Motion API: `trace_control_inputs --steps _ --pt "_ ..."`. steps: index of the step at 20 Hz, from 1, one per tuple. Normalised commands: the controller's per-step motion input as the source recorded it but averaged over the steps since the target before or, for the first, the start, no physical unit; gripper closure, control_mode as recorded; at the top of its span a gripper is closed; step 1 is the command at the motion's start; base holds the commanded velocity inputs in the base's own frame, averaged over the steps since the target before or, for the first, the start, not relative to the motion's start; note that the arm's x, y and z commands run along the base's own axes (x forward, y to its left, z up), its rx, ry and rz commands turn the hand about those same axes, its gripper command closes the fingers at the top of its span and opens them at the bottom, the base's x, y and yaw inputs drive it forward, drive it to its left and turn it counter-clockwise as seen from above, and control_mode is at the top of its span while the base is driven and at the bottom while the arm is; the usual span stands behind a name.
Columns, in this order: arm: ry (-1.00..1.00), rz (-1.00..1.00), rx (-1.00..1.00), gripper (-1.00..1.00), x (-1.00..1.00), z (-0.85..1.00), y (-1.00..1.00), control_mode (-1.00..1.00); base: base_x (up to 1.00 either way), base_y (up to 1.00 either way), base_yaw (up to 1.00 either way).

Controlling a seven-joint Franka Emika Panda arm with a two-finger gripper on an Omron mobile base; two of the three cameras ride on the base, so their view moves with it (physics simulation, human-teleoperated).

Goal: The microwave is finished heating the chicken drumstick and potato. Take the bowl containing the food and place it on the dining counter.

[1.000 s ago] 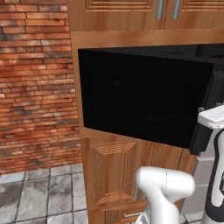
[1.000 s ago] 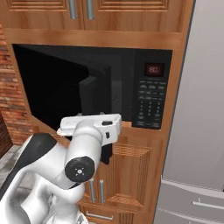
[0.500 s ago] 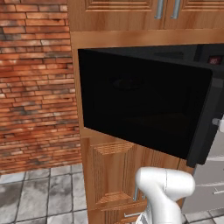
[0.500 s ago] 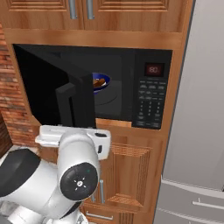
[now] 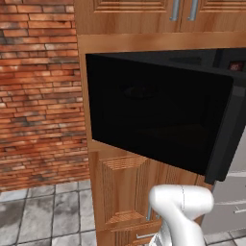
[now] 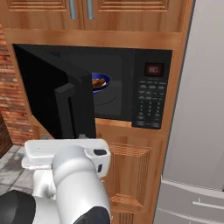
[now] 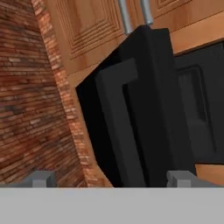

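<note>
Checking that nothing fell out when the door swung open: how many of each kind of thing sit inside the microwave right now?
Bowl: 1
Chicken drumstick: 1
Potato: cannot tell, no rounder lump is distinguishable in the bowl from the right base view
Total seen inside the microwave: 2

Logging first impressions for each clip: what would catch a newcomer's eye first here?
The microwave, built into the wood cabinets, with its black door swung wide open toward the brick wall. Inside, the blue bowl holds orange-brown food. In the hand view, the open gripper faces the door's bar handle.
</note>
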Motion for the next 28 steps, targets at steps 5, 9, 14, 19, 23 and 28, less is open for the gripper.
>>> trace_control_inputs --steps 5,9,14,19,23,28 --pt "0.28 -0.01 0.54 -1.00 0.08 0.13 -0.49 -1.00 0.00 0.00 0.00" --pt "0.33 -0.03 0.56 -1.00 0.07 0.02 -0.20 -1.00 0.00 0.00 0.00" --pt "0.23 -0.02 0.46 -1.00 0.14 -0.16 -0.07 -1.00 0.00 0.00 0.00" --pt "0.08 -0.01 0.17 -1.00 0.34 -0.23 -0.02 -1.00 0.00 0.00 0.00" --pt "0.12 -0.01 0.16 -1.00 0.71 -0.03 -0.12 -1.00 0.00 0.00 0.00" --pt "0.08 0.00 0.06 -1.00 0.55 0.00 -0.09 -1.00 0.00 0.00 0.00"
